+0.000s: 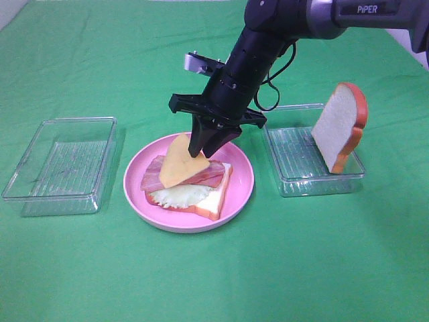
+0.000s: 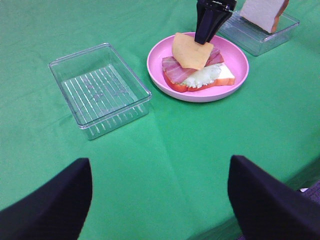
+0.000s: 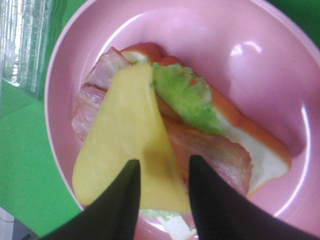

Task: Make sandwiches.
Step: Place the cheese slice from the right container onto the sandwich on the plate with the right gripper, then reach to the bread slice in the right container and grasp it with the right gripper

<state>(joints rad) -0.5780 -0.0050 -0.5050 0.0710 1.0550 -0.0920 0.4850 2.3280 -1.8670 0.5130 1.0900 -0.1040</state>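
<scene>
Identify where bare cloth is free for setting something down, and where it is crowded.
Free: the green cloth in front of the pink plate, and the bare floor of the left container. Crowded: the plate, where the right gripper is at the cheese slice; a bread slice stands in the right container.

Taking my pincer (image 3: 162, 200) as six o'clock on the plate:
1. My two fingers (image 3: 125, 205): dark, parted, with cheese showing in the gap.
2. One cheese slice (image 3: 120, 150): yellow-orange, topmost, centre toward seven.
3. One bacon strip (image 3: 215, 155): beneath it, showing at ten and four.
4. Some lettuce (image 3: 187, 97): pale green, toward one.
5. One bread slice (image 3: 265, 162): white with orange crust, at four.
6. One pink plate (image 3: 280, 50): bare from twelve to three.
7. One clear container (image 3: 25, 40): beyond the rim at ten.
</scene>
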